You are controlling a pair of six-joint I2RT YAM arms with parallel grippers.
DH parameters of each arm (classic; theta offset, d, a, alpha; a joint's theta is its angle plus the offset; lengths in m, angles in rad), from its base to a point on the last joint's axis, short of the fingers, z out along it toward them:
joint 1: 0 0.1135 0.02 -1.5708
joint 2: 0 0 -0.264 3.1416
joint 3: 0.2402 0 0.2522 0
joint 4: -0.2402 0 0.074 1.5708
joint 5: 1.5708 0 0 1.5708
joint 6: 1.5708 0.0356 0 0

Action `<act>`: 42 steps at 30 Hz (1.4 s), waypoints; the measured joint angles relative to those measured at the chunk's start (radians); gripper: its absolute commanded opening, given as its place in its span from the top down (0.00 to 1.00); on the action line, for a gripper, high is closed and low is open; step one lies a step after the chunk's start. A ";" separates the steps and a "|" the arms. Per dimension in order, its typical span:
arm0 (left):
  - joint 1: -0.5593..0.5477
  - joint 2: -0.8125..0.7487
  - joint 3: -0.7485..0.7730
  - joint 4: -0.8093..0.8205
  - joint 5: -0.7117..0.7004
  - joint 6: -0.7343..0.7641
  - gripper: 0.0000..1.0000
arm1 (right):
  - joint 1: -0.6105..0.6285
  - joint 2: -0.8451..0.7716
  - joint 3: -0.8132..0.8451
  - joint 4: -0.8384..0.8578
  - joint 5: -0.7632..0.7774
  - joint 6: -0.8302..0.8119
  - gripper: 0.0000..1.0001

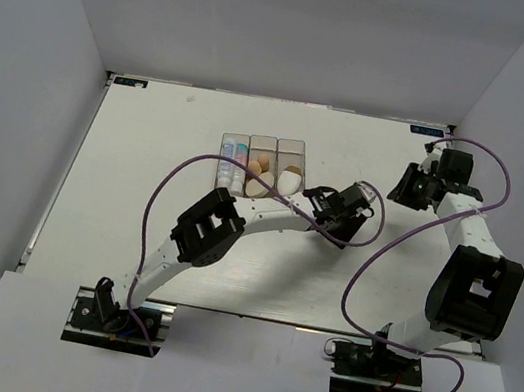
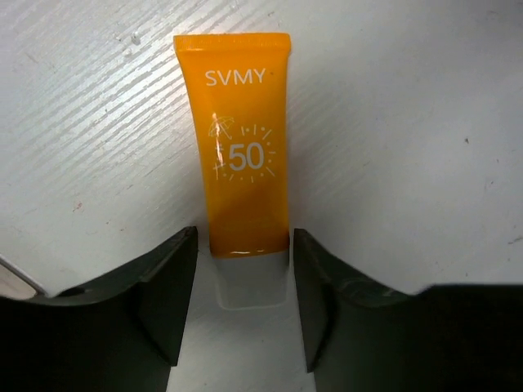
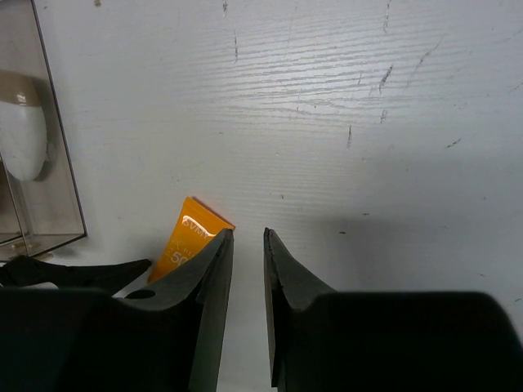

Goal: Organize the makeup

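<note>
An orange tube (image 2: 243, 147) with a white cap (image 2: 252, 282) lies flat on the white table. My left gripper (image 2: 245, 269) is low over it and open, a finger on each side of the cap with a thin gap to each. In the top view this gripper (image 1: 348, 216) sits right of the clear box (image 1: 265, 139). The box holds two tubes, beige sponges (image 1: 260, 165) and a white pad (image 1: 288, 178). My right gripper (image 3: 247, 233) hovers narrowly open with nothing between its fingers, and the orange tube (image 3: 192, 233) shows just to its left.
The clear three-compartment box (image 3: 49, 188) stands at the left edge of the right wrist view. Grey walls enclose the table on three sides. The left arm's purple cable (image 1: 247, 168) arcs over the box.
</note>
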 measured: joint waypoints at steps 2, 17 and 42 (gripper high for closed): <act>-0.003 0.002 0.000 -0.003 -0.024 -0.002 0.51 | 0.000 0.000 -0.005 -0.001 -0.003 0.002 0.72; -0.006 -0.034 0.011 -0.071 -0.132 -0.016 0.74 | 0.000 -0.001 -0.021 0.003 -0.032 0.011 0.72; 0.239 -0.291 -0.095 -0.127 -0.291 -0.158 0.56 | 0.002 -0.001 -0.036 -0.001 -0.097 -0.012 0.68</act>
